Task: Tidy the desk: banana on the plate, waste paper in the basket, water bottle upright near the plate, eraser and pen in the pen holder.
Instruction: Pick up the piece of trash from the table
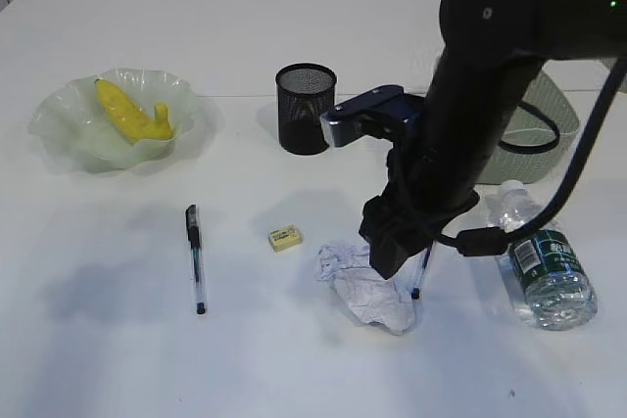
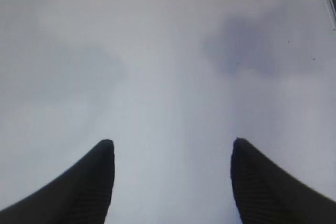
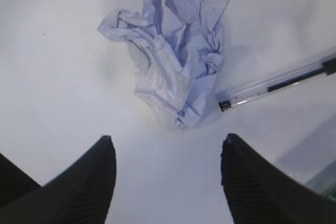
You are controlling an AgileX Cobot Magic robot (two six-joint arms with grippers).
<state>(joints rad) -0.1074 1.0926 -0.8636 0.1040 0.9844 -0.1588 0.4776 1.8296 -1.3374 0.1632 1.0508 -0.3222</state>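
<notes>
Inventory, as I see it from the remote desk:

- Banana [image 1: 132, 115]: already on plate [image 1: 59, 139], far left. Done.
- Waste paper [image 3: 176, 61]: crumpled, flat on counter [image 1: 118, 359], directly ahead of my right pincer [image 3: 165, 179]. Jaws wide, empty, paper beyond the tips, not betw. them.
- Left pincer [image 2: 170, 179]: jaws wide, nothing held, bare counter below. Not visible in ext. view.
- Pen A [image 1: 195, 256]: left of center, open room all round.
- Pen B [image 3: 278, 85]: tip just beside the paper wad.
- Eraser [image 1: 285, 237]: near paper, left of it.
- Pen holder [image 1: 306, 108]: upright, behind.
- Basket [image 1: 534, 144]: right rear, partly hidden by my arm.
- Bottle [image 1: 544, 261]: lying down, right side.

Risks: closing on the paper may snag or flick pen B, since they nearly touch. Loose wad may squash and slip out on lift. Swing toward basket passes near bottle; a nudge could roll it toward the counter's front.

Room: wide clear counter left and front; right side crowded.
</notes>
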